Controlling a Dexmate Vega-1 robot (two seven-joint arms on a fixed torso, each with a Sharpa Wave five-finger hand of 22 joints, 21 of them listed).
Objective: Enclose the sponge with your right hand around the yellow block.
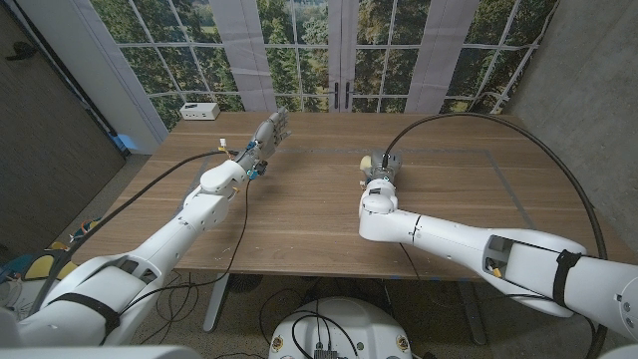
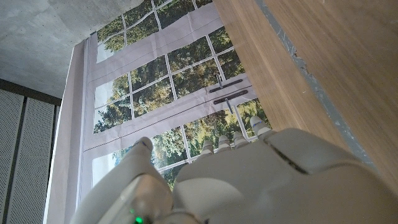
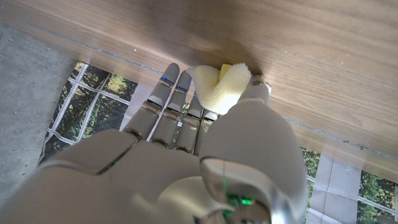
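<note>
A pale yellow sponge (image 3: 219, 88) is folded into a V around a small yellow block (image 3: 225, 66), of which just a corner peeks out. My right hand (image 3: 205, 149) grips the folded sponge between thumb and fingers, down on the wooden table (image 3: 323, 56). In the head view the right hand (image 1: 382, 170) sits at the table's middle right, and the sponge (image 1: 367, 160) shows at its left side. My left hand (image 1: 267, 135) reaches out over the far left of the table with straight fingers and holds nothing. In the left wrist view the left hand (image 2: 249, 177) points toward the window.
A white box (image 1: 199, 111) stands at the table's far left corner. Thin tape lines (image 1: 498, 175) mark a rectangle on the wood near the right hand. A black cable (image 1: 518, 135) arcs over the right side of the table (image 1: 299, 219).
</note>
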